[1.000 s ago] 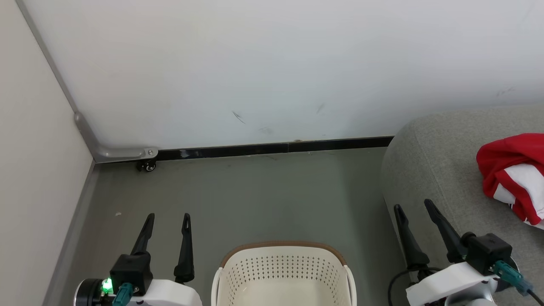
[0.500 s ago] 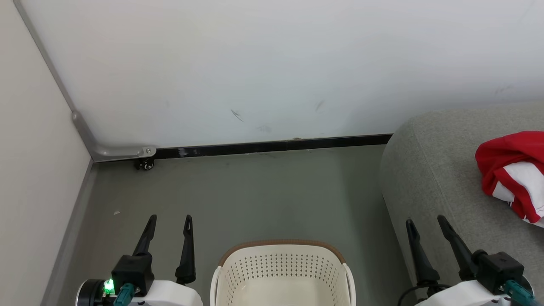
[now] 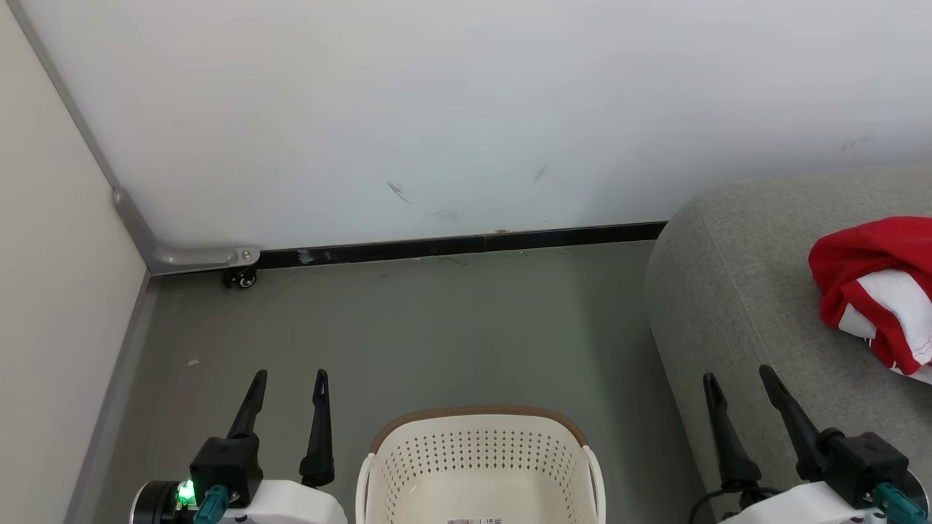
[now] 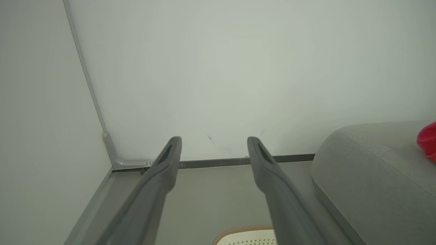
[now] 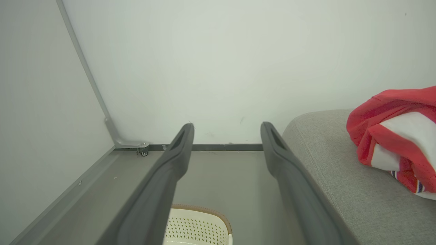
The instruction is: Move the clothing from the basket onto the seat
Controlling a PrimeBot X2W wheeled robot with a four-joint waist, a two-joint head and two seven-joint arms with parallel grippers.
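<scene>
Red-and-white clothing [image 3: 874, 280] lies bunched on the grey seat [image 3: 735, 291], while the basket [image 3: 477, 413], on the floor [image 3: 437, 327] between the left gripper [image 3: 290, 375] and right gripper [image 3: 737, 374], looks bare inside where visible. Both sets of jaws stand apart, holding nothing; the transfer appears not yet begun.

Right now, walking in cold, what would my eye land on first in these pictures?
Most likely the bright red-and-white garment, bunched on the light-grey sofa cushion at the far right. Next comes the cream perforated laundry basket on the grey floor at bottom centre. The left pincer and right pincer flank it, both open, with their dark fingers pointing toward the white wall.
</scene>
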